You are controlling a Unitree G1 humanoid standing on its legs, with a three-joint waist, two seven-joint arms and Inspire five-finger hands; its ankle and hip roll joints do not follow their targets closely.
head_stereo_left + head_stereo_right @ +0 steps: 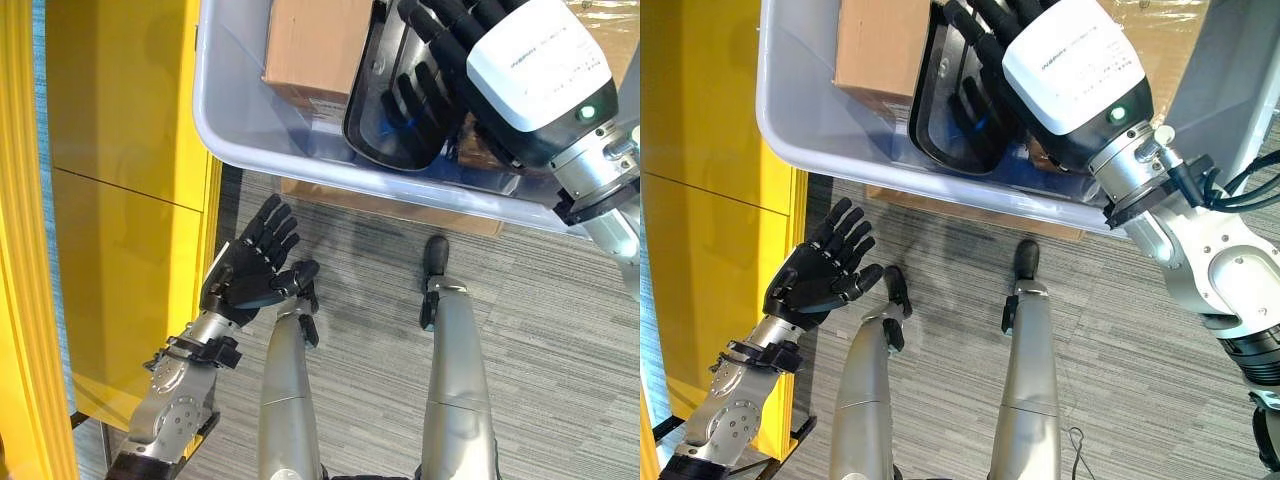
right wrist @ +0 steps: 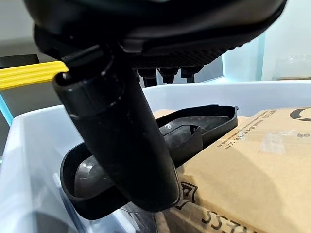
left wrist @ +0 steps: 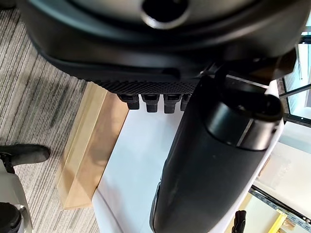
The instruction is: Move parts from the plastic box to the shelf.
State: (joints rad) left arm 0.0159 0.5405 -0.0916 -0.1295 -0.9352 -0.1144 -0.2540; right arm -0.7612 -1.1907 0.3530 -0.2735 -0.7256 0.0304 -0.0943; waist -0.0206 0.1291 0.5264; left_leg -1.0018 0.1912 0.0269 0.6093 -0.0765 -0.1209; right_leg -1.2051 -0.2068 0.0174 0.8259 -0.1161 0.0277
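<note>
Now right robot hand (image 1: 985, 30) reaches w/ straight fingers into plastic box (image 1: 800, 140); left robot hand (image 1: 815, 275) spread, empty.

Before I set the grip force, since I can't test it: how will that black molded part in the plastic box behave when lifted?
The black molded part looks like a thin, rigid plastic shell, so probably light and stiff. Its glossy curved surface may slip against the right hand. It leans on the cardboard box, so it may tip.

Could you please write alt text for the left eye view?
The right hand reaches into the plastic box over a black molded part, beside a cardboard box. The left hand hangs open below, beside a yellow shelf.
</note>
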